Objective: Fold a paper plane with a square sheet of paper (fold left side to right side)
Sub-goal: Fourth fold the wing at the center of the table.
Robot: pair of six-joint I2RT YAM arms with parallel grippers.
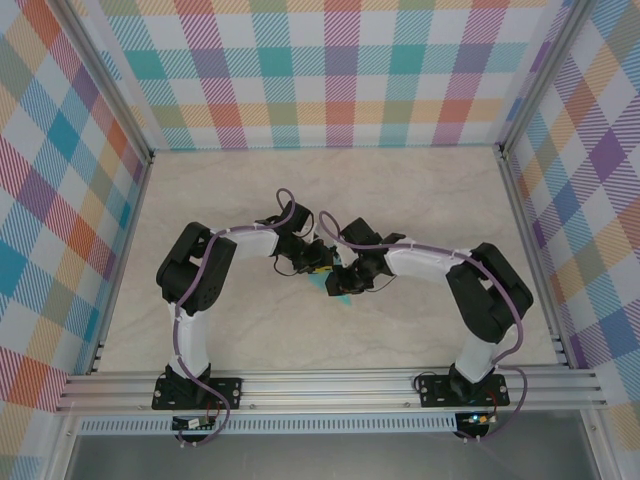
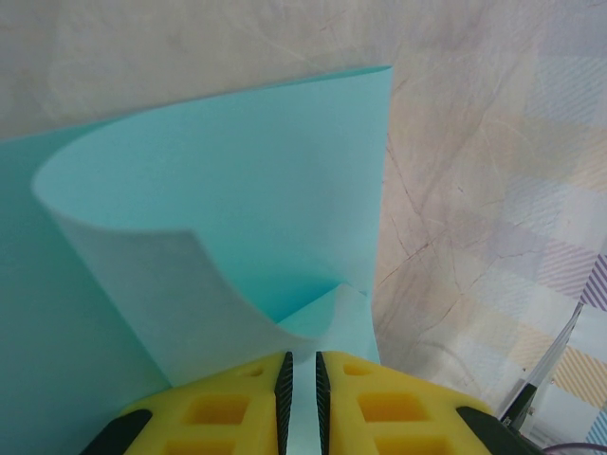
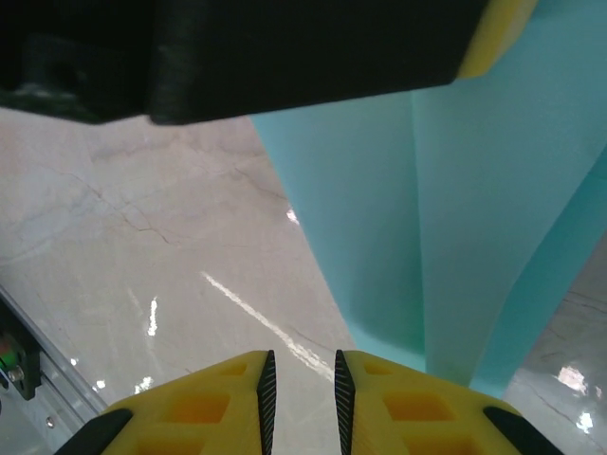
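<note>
Paper (image 2: 237,171) under slightly parted left gripper (image 2: 301,370), looming over the slightly parted, empty right gripper (image 3: 302,370); table (image 3: 142,237) beneath.

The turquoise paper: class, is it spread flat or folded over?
Folded, partly: the turquoise paper curls over itself in a loose loop, with a creased corner flap near the left gripper.

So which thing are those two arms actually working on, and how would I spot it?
On the pale marbled table inside the checked walls, look where the left gripper and right gripper meet. A thin turquoise sheet of paper curls up there, under the left one. It is the only plain blue-green thing among black, white and yellow machinery.
</note>
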